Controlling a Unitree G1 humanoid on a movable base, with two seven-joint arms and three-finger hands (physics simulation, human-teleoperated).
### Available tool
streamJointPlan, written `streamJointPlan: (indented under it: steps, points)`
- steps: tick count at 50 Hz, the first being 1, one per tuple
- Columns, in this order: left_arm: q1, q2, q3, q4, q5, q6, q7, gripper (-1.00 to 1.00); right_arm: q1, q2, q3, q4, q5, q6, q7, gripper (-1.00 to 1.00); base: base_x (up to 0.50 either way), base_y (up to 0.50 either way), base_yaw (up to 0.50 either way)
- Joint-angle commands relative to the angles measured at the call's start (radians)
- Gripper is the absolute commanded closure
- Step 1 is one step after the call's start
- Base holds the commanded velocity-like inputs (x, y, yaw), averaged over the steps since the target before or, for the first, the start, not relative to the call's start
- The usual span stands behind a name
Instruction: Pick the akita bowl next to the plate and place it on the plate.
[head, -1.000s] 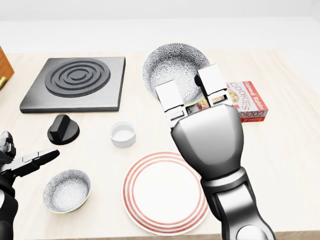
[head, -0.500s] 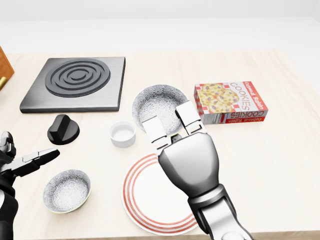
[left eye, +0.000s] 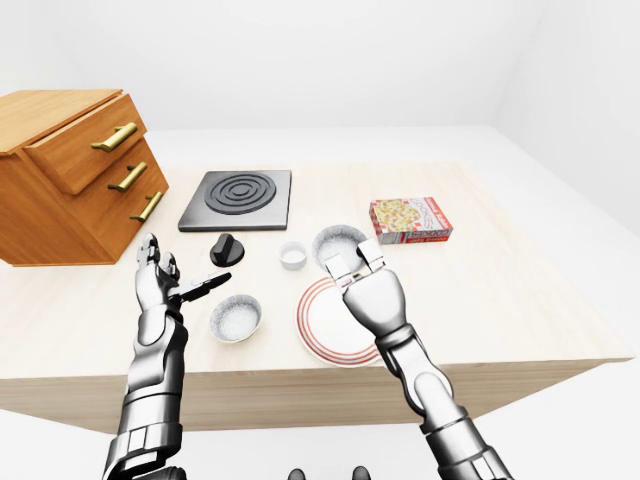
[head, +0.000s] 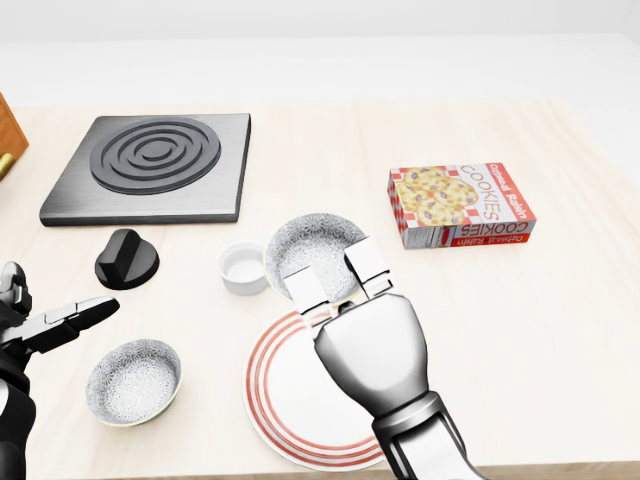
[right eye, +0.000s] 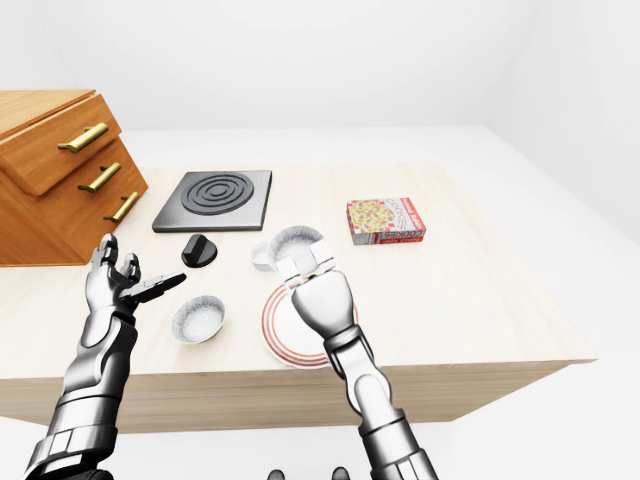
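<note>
Just beyond its knuckles, the right hand gripped the rim of the grey-patterned akita bowl, its fingers hooked over the edge, holding the bowl above the upper rim of the round red-ringed white plate. The left hand hung spread, holding nothing.

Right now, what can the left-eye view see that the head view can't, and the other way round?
Only the left-eye view shows the whole wooden drawers, the table's near edge and both arms down to the elbows. Only the head view shows the "COOKIES" lettering on the box and the rings on the plate clearly. Both show the stove, knob, small cup, two patterned bowls, the open left hand and the right hand gripping the larger bowl.
</note>
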Motion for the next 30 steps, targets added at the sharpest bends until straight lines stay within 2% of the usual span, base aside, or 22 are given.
streamJointPlan:
  steps: [1,3,5,8,11,12,16,17,18,20,21,23,25,28,30]
  points:
    - [-0.001,0.0,0.0,0.002,0.0,0.0,0.0,-1.0,0.011,-0.002,0.001,0.001,0.054,0.0,0.0,1.0,0.0,0.0,0.0]
    - [-0.001,0.0,0.0,0.003,0.0,-0.001,0.0,-1.0,0.011,-0.002,0.001,0.001,0.054,0.0,0.0,1.0,0.0,0.0,0.0]
    - [0.006,-0.001,-0.001,-0.031,-0.001,0.023,0.01,-1.0,0.015,-0.001,0.001,-0.008,0.061,0.0,0.0,1.0,0.0,0.0,0.0]
    - [0.008,-0.002,-0.001,-0.037,0.0,0.028,0.011,-1.0,0.014,0.0,0.001,-0.006,0.062,0.0,0.0,1.0,0.0,0.0,0.0]
    - [0.006,-0.003,0.001,-0.031,0.001,0.024,0.009,-1.0,0.012,0.001,0.0,0.004,0.064,0.0,0.0,1.0,0.0,0.0,0.0]
    - [0.003,-0.002,0.002,-0.015,0.002,0.012,0.003,-1.0,0.015,0.002,0.002,0.001,0.065,0.0,0.0,1.0,0.0,0.0,0.0]
    - [-0.002,-0.001,0.002,0.007,0.002,-0.005,-0.003,-1.0,0.024,0.007,0.006,-0.011,0.068,0.0,0.0,1.0,0.0,0.0,0.0]
    - [-0.002,-0.001,0.002,0.009,0.002,-0.006,-0.003,-1.0,0.025,0.007,0.007,-0.009,0.068,0.0,0.0,1.0,0.0,0.0,0.0]
    - [0.002,-0.001,0.001,-0.006,0.0,0.004,0.001,-1.0,0.024,0.006,0.008,-0.003,0.067,0.0,0.0,1.0,0.0,0.0,0.0]
    - [-0.004,-0.001,0.001,0.022,0.001,-0.016,-0.006,-1.0,0.022,0.006,0.008,0.002,0.068,0.0,0.0,1.0,0.0,0.0,0.0]
    - [-0.005,-0.001,0.001,0.025,0.001,-0.019,-0.006,-1.0,0.022,0.006,0.008,0.002,0.069,0.0,0.0,1.0,0.0,0.0,0.0]
    - [-0.001,0.0,0.0,0.011,-0.001,-0.009,-0.003,-1.0,0.022,0.006,0.01,0.01,0.068,0.0,0.0,1.0,0.0,0.0,0.0]
    - [-0.006,0.0,0.0,0.026,0.0,-0.02,-0.006,-1.0,0.022,0.006,0.01,0.016,0.07,0.0,0.0,1.0,0.0,0.0,0.0]
    - [0.001,0.001,-0.001,0.003,-0.003,-0.003,0.0,-1.0,0.028,0.008,0.012,0.015,0.082,0.0,0.0,1.0,0.0,0.0,0.0]
    - [0.001,0.001,-0.001,0.0,-0.003,0.0,0.001,-1.0,0.029,0.007,0.014,0.02,0.083,0.0,0.0,1.0,0.0,0.0,0.0]
